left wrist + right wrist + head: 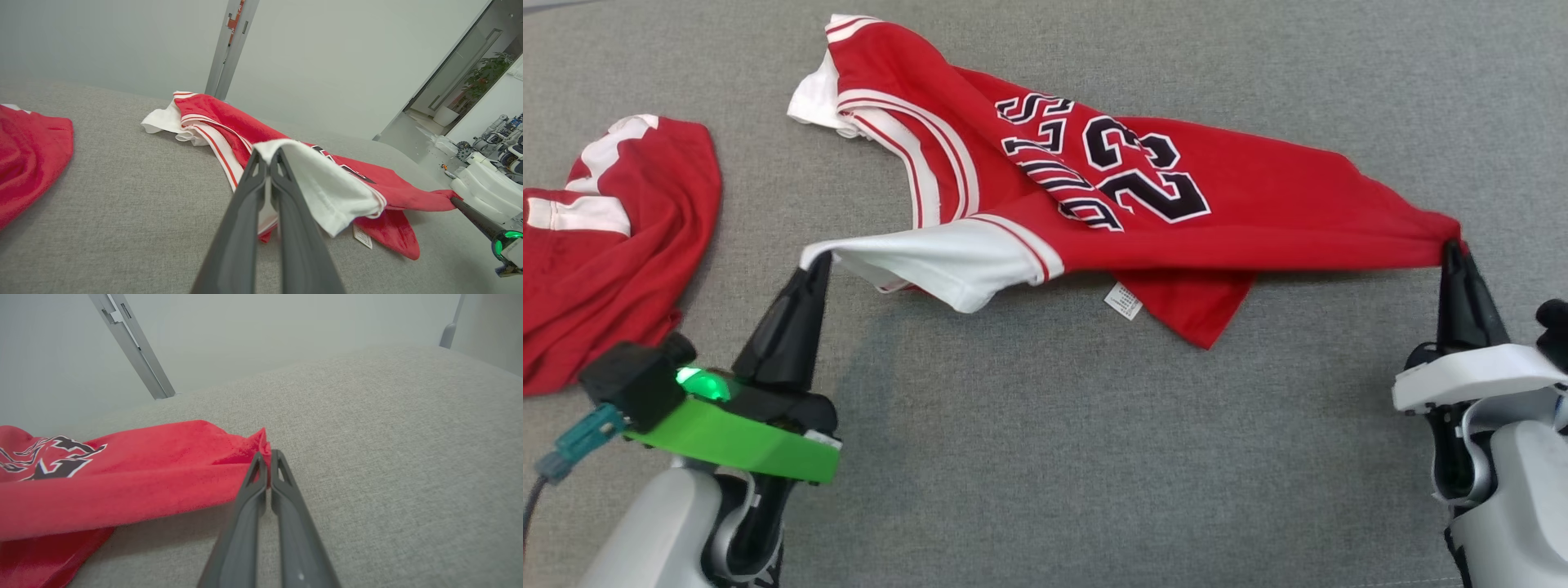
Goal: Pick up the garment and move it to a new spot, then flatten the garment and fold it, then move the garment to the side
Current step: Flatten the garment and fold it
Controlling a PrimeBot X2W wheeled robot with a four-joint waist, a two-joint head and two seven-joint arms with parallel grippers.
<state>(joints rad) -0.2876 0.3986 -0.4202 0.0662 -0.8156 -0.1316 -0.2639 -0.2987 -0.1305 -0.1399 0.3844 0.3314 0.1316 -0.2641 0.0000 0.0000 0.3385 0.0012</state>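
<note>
The garment is a red jersey with white sleeves and a black "23", stretched across the grey surface. My left gripper is shut on the edge of its white sleeve, lifting it a little; the left wrist view shows the same garment with the sleeve draped over my left gripper. My right gripper is shut on a red corner of the hem at the right. In the right wrist view that corner of the garment bunches between the closed fingers of my right gripper.
A second red and white garment lies crumpled at the left edge of the grey fabric surface. A white care label hangs under the jersey. A metal post stands behind the surface.
</note>
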